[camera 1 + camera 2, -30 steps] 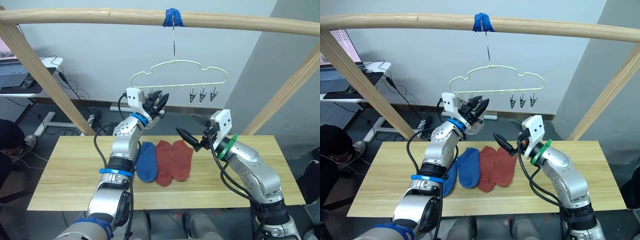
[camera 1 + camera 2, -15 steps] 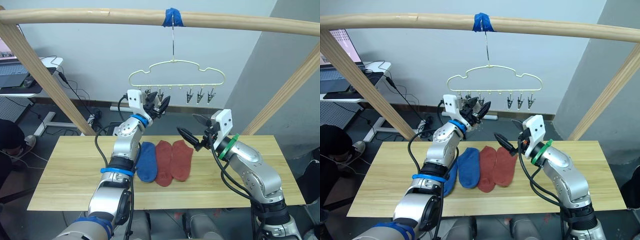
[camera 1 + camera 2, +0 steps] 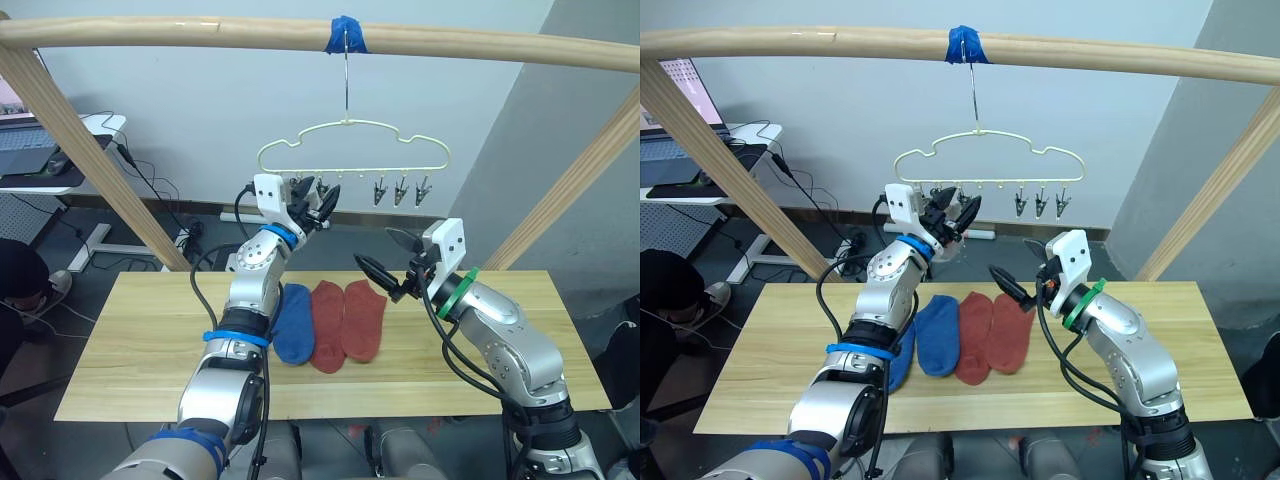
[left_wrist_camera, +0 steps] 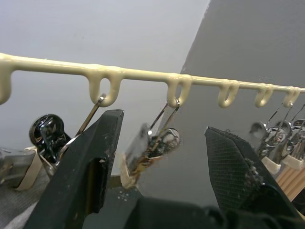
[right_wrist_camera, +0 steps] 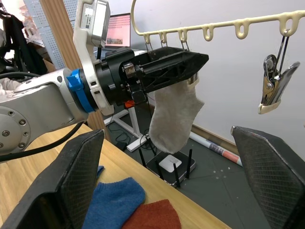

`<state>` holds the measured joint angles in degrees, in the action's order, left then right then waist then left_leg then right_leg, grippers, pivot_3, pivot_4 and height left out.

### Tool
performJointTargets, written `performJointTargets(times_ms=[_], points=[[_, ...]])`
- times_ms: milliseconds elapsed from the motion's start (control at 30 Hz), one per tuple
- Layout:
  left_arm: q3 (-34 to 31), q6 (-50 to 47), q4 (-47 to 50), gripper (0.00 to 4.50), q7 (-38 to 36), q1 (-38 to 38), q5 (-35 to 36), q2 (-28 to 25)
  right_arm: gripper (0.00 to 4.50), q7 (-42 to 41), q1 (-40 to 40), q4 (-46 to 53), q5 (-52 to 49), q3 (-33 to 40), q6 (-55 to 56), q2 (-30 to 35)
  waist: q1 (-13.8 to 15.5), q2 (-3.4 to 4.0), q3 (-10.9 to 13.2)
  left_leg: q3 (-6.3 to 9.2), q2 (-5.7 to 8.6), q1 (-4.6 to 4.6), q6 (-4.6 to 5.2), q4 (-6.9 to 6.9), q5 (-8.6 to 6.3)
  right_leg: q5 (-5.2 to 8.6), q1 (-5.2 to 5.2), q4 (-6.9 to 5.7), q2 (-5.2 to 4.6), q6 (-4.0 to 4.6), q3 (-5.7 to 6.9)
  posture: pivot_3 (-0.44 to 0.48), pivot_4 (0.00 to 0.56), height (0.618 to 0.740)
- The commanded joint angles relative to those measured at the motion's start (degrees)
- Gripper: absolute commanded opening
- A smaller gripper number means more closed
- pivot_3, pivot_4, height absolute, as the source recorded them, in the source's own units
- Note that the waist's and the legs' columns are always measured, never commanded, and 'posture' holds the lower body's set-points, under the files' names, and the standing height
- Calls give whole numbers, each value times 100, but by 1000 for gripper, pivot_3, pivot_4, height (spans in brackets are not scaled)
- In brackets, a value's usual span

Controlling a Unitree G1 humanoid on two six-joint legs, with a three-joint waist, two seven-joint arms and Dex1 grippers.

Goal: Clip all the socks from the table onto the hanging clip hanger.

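Hanging grey sock (image 5: pixel 172 119), no legible writing.

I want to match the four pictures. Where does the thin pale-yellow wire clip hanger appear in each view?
Left eye view: the thin pale-yellow wire clip hanger hangs at centre top, under the blue tape.
Right eye view: same place, centre top.
Left wrist view: its looped bar runs across beyond the black fingers.
Right wrist view: its looped bar runs behind the left gripper.
Shared landmark: the left gripper, raised at the hanger's clips.
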<state>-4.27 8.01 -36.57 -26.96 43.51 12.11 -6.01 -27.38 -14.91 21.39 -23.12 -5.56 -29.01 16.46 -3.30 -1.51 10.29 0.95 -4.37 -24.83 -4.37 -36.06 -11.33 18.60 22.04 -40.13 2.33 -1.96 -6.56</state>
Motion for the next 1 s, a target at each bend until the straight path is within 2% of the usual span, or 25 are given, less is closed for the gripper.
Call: performJointTargets(times_ms=[33, 67, 167, 333, 433, 667, 900, 1000], points=[[27, 159, -12, 3099, 3, 201, -71, 21, 4500, 34, -44, 246, -13, 115, 96, 7, -2, 0, 0, 0, 0, 0, 0, 0, 0, 0, 0, 0, 0, 0, 0, -74, 153, 740], [28, 166, -32, 3099, 11, 212, -80, 18, 4500, 37, -44, 247, -14, 115, 94, 6, -2, 0, 0, 0, 0, 0, 0, 0, 0, 0, 0, 0, 0, 0, 0, -74, 153, 740], [10, 181, -118, 2539, 4, 256, -85, 19, 4500, 50, -32, 265, -23, 116, 84, 2, -2, 0, 0, 0, 0, 0, 0, 0, 0, 0, 0, 0, 0, 0, 0, -74, 153, 740], [-13, 187, -114, 952, -51, 256, -62, 9, 4500, 70, -18, 281, -38, 100, 73, -18, -2, 0, 0, 0, 0, 0, 0, 0, 0, 0, 0, 0, 0, 0, 0, -74, 150, 740], [-28, 185, -83, 447, -59, 240, -49, -5, 4500, 83, -1, 292, -39, 63, 66, -48, -3, 0, 0, 0, 0, 0, 0, 0, 0, 0, 0, 0, 0, 0, 0, -74, 150, 740], [-14, 147, 68, 105, -75, 114, -37, -21, 4500, 67, 46, 335, -26, 8, 54, -68, -1, 0, 0, 0, 0, 0, 0, 0, 0, 0, 0, 0, 0, 0, 0, -64, 151, 740], [-21, -139, 260, 1, -124, 27, 6, -75, 4500, 50, -13, 259, 22, -7, 55, -47, -1, 0, 0, 1, 0, 0, 0, 0, 0, 0, 0, -1, 0, 0, 0, -64, 145, 740], [-74, -547, 512, 1, -321, -12, 214, -137, 4500, 95, -75, -217, 544, -406, -69, 145, -5, 0, -1, 1, 0, 0, 0, -1, 0, 0, 0, -1, 0, 0, 0, -66, 144, 740]])
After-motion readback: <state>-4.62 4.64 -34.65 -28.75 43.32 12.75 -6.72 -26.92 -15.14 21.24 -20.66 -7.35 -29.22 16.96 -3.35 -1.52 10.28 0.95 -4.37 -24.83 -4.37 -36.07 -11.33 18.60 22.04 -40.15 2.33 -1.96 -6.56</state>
